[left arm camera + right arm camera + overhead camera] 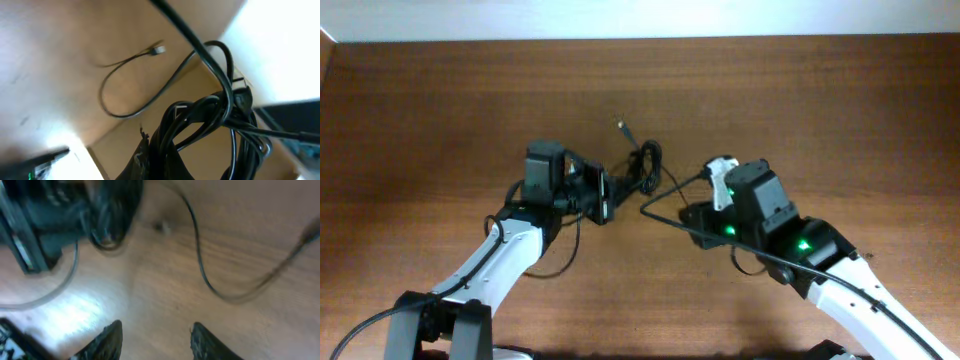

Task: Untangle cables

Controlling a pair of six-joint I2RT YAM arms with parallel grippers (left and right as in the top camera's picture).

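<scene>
Coiled tight at the left gripper (604, 196), the cables (220, 120) form a knotted bundle that its closed jaws seem to pinch. One strand loops out across the table (45, 60) to a small plug (159, 49). The right gripper (156, 342) hangs partly open and empty above the wood, near a slack strand. Pulling the wrong loop would likely cinch the knot tighter. Only the overhead view shows a straight strand reaching toward the right arm; only the left wrist view resolves the knot.
</scene>
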